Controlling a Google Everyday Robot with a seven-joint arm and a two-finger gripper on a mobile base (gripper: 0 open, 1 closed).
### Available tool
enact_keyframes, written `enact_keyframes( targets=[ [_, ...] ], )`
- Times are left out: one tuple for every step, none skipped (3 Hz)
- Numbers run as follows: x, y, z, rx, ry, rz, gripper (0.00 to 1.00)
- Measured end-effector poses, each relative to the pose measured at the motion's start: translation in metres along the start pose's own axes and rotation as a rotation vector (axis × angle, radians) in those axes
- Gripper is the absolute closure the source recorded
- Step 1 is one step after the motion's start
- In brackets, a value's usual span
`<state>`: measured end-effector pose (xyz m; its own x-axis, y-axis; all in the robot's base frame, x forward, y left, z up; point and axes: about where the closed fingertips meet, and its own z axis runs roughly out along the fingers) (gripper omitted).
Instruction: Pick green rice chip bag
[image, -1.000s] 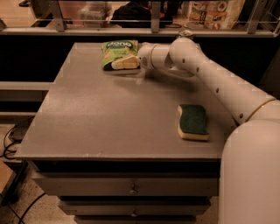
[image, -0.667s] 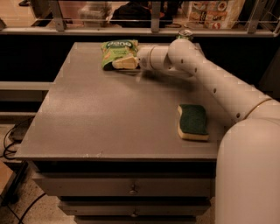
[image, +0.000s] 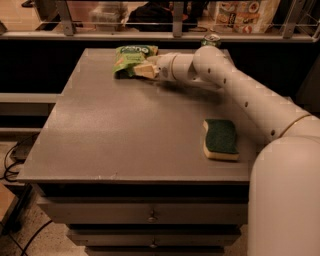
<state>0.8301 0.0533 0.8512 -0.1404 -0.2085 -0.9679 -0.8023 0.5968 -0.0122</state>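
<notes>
The green rice chip bag (image: 129, 58) lies at the far edge of the grey table (image: 125, 130), a crinkled light-green pouch with a dark green top band. My gripper (image: 141, 70) reaches across the table from the right and sits against the bag's right lower side, its pale fingers overlapping the pouch. The white arm stretches back from it to the lower right.
A yellow sponge with a dark green top (image: 220, 139) lies on the right side of the table near the arm. A green drink can (image: 212, 40) stands behind the arm at the far edge. A railing and shelves run behind the table.
The gripper stays at the bag with almost no movement; the arm has shifted slightly. The bag lies in the same place.
</notes>
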Motion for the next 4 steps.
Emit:
enact_keyframes(
  targets=[
    [-0.015,0.006,-0.016,-0.02,-0.013,-0.011,0.96],
    [-0.058,0.008,-0.054,-0.046,-0.018,-0.096,1.0],
    [-0.121,0.028,-0.118,-0.141,-0.017,-0.219,1.0],
    [-0.155,0.049,-0.16,-0.23,-0.013,-0.277,1.0]
  ],
)
